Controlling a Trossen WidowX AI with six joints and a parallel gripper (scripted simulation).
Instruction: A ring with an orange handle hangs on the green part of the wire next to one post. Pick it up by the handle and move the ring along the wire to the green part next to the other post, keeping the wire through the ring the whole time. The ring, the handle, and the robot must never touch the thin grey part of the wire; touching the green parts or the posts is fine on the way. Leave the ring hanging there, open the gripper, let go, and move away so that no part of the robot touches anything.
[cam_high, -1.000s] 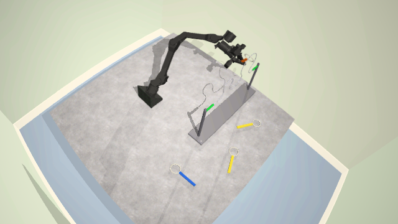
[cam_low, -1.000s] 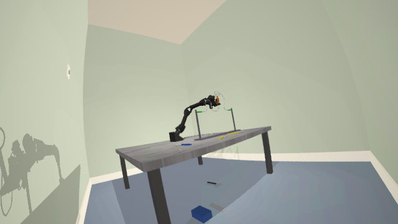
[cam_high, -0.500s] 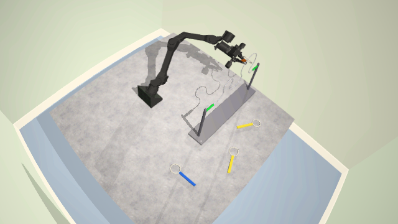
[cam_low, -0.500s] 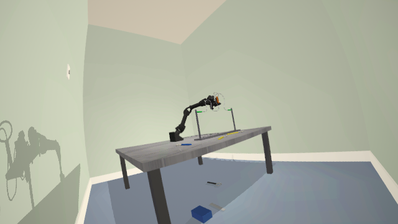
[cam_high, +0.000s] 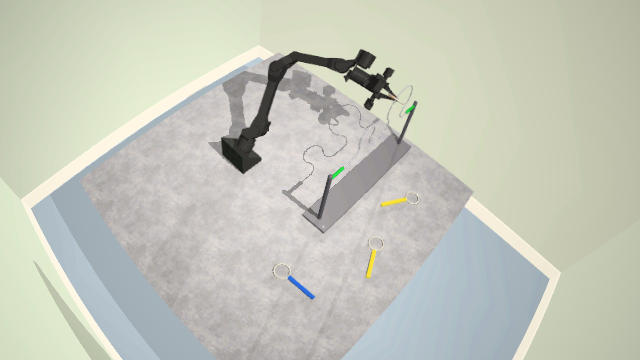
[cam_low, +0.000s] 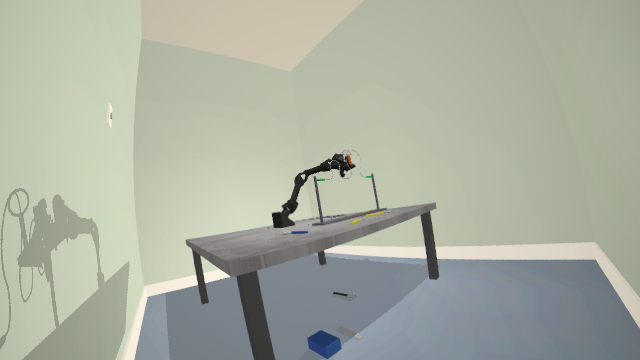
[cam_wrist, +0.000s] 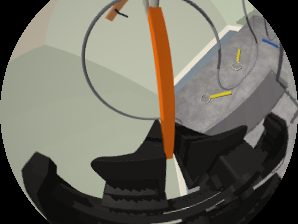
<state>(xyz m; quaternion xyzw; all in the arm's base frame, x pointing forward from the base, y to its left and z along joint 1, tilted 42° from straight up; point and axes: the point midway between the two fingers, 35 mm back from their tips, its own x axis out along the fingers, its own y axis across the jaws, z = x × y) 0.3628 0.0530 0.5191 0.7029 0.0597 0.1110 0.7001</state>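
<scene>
My gripper (cam_high: 395, 98) (cam_wrist: 160, 121) is shut on the lower end of the orange handle (cam_low: 350, 160) (cam_wrist: 162, 75). The ring is mostly cut off at the wrist view's top edge; whether the wire runs through it cannot be told. The grey wire (cam_wrist: 83, 55) (cam_low: 361, 162) curves in a big loop behind the handle. In the top view the gripper is high, near the far post (cam_high: 407, 122) (cam_low: 375, 192) with its green part (cam_high: 410, 109) (cam_low: 369, 176). The near post (cam_high: 325, 197) (cam_low: 318, 200) carries the other green part (cam_high: 338, 172) (cam_low: 320, 180). Contact with the wire is not clear.
The posts stand on a long grey base (cam_high: 350, 200). Two yellow-handled rings (cam_high: 393, 202) (cam_high: 371, 263) and a blue-handled ring (cam_high: 301, 287) lie on the table (cam_high: 200, 225). A blue box (cam_low: 324, 344) is on the floor.
</scene>
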